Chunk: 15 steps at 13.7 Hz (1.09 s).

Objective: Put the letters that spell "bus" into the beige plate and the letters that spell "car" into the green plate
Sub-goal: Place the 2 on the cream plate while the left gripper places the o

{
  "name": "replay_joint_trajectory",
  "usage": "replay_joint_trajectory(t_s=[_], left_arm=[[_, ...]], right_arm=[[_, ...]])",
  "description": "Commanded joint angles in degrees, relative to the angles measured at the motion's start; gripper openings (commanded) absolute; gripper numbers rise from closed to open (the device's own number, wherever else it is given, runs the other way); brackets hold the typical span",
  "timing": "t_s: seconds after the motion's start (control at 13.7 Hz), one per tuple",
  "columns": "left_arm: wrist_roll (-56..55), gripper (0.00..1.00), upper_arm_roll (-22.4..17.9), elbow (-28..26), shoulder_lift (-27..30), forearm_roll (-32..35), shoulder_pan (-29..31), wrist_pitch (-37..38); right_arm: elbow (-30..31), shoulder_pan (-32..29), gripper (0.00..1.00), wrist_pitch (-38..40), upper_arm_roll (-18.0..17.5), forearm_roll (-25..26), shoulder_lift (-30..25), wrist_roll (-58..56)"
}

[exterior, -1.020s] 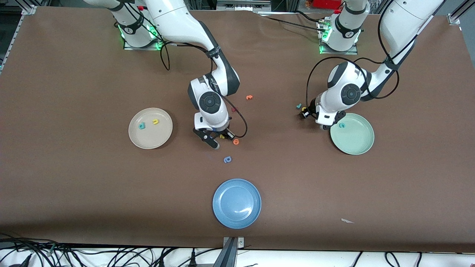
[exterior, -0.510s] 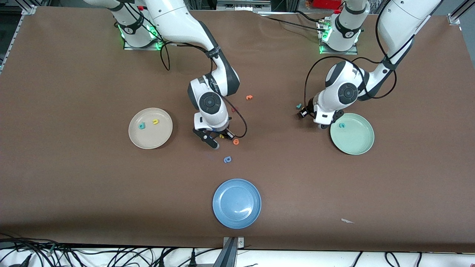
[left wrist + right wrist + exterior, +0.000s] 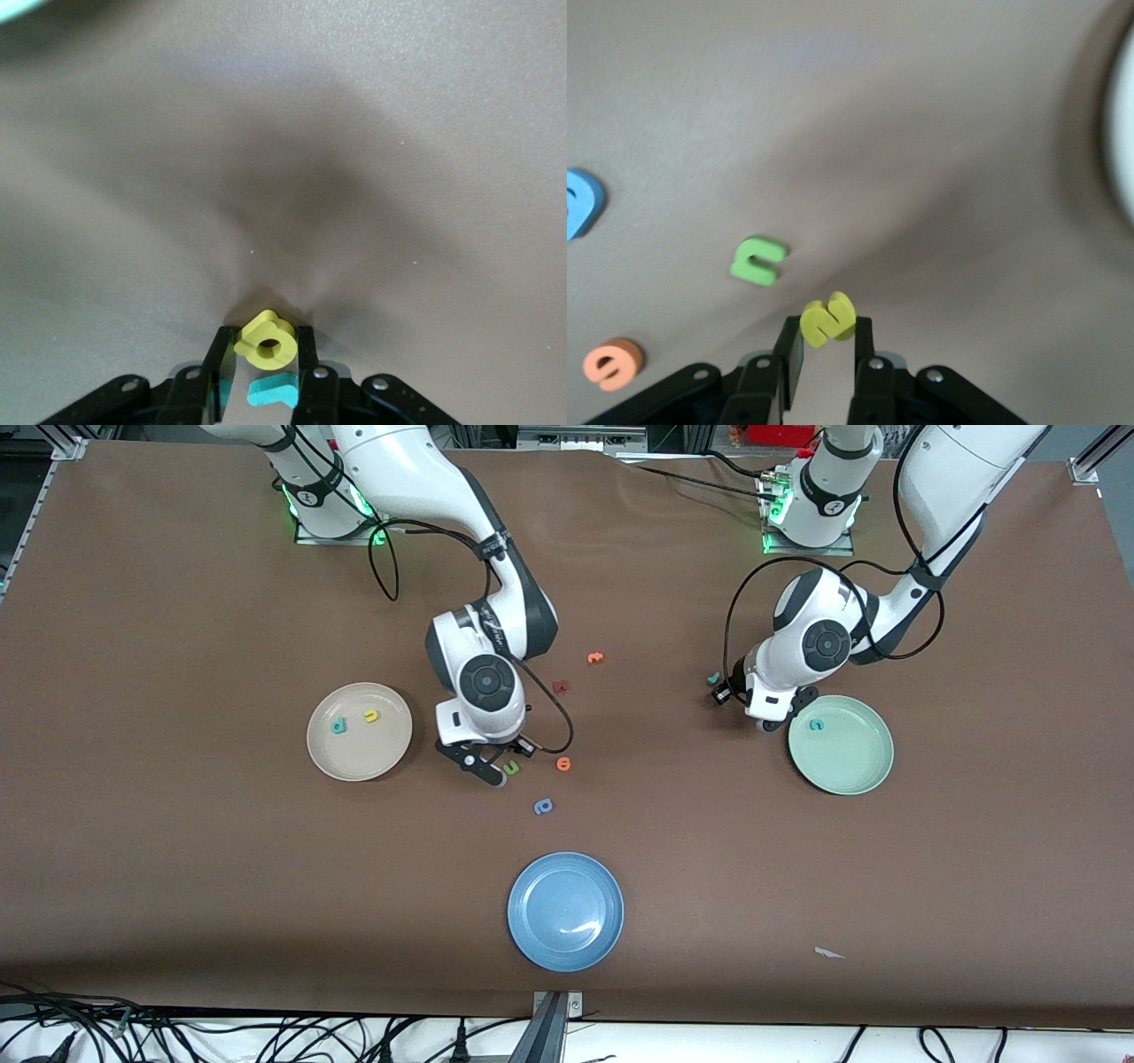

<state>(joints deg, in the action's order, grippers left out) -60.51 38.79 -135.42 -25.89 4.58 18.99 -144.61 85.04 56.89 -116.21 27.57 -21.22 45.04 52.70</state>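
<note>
So right gripper pinches the yellow s, beige plate just beside it; left gripper clamps the yellow a.

Overall light: even and bright, coming from overhead, across the brown desk.
Glare: small white highlight on the blue plate; green lamps glow at both arm bases.
Shadows: soft, short beneath the arms in the front view; a broad dark patch on the desk in each wrist view.
Focus: front view sharp; wrist views soft away from the centre, pale plate edges blurred at the corners.
</note>
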Motion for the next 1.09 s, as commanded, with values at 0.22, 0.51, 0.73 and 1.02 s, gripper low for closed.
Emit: replay_joint_trajectory(t_s=[0.22,0.51,0.73,1.02], left_arm=[[-0.4,0.18,-0.3,1.5,0.5,1.6,0.1,0.0],[4.9,0.18,0.0,11.8,3.4,0.6,2.5,18.6],[11.4,0.18,0.2,17.0,3.5,0.5,7.7,26.0],[23.2,0.18,-0.3,19.4,3.1,1.3,14.3,29.6]], right_arm=[[6.4,-0.1,0.2,9.4,7.8,0.3,-7.1,-21.8],[19.1,0.0,0.2,3.6,11.7,0.3,-12.2,-35.0],[30.3,-0.1,0.2,-7.2,13.3,0.2,-15.9,-43.4],[35.6,-0.3,0.2,-14.2,14.2,-1.0,-16.0,-47.1]])
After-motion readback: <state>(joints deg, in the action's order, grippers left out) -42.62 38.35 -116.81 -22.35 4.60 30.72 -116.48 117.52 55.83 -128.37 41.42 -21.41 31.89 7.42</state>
